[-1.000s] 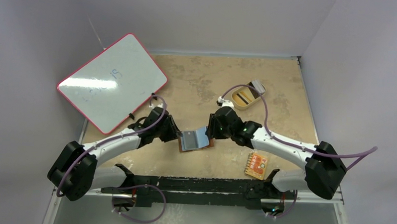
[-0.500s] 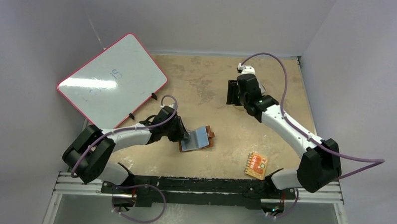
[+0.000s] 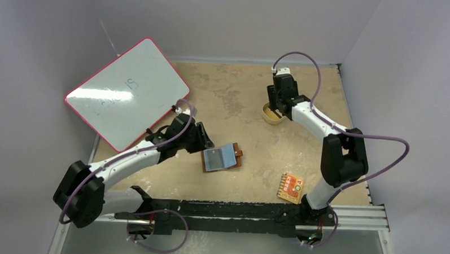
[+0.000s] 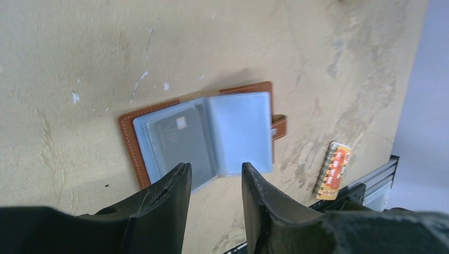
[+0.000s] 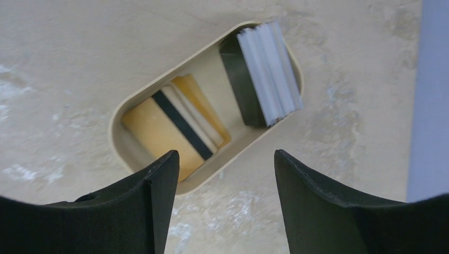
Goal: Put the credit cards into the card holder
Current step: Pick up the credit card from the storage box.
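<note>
The card holder (image 3: 222, 158) lies open on the tan table, brown leather with bluish clear pockets (image 4: 241, 132). A black credit card (image 4: 177, 138) with a small pale patch sits inside its left pocket. My left gripper (image 4: 214, 169) is open just short of the holder's near edge, its jaws empty; from above it (image 3: 206, 143) sits left of the holder. My right gripper (image 5: 226, 156) is open above the tan oval dish (image 5: 120, 138), nothing between its fingers. In the dish a dark card (image 5: 241, 79) stands on edge beside a clear-white stack (image 5: 271, 69).
A yellow card with a black stripe (image 5: 159, 124) lies in the dish (image 3: 270, 115). An orange-red patterned packet (image 3: 291, 187) lies near the front right. A pink-edged whiteboard (image 3: 128, 92) leans at the back left. Walls close in the table's left, back and right.
My right arm swung from the card holder to the back, over the dish, and its jaws widened. My left gripper drew back slightly from the holder's edge and opened.
</note>
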Tool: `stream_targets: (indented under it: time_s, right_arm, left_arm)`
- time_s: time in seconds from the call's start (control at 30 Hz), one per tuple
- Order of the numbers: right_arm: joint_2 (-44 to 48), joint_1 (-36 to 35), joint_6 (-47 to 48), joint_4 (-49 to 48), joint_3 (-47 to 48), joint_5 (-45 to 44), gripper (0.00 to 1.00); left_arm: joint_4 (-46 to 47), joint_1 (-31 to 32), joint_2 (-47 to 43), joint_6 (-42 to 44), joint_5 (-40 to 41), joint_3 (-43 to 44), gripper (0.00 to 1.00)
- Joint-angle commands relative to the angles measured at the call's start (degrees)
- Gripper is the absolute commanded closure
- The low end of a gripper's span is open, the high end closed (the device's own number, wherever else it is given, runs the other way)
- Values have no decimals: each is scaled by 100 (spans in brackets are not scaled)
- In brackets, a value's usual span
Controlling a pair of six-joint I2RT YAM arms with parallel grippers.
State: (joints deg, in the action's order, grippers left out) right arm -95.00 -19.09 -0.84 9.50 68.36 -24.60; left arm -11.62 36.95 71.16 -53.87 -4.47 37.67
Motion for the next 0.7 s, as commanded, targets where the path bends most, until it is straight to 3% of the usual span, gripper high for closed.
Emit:
stream_targets:
  time_s: [0.0,0.1,0.23,0.67]
  right_arm:
    - [-259,174,742,-316,482,-675,31]
    - [-492,296,941,-496,489,-832,29]
    - [-730,471,1089,-572,535,-742,29]
    - [-1318,626,1261,-539,974,-635,38]
  left_arm:
    - [-719,14,-573,430,505,565,59]
    - [-1160,12,-810,549,763,725,54]
    - [-1431,14,-1131,698,955,835,40]
    - [-1859,14,-1368,970,1096,1028,33]
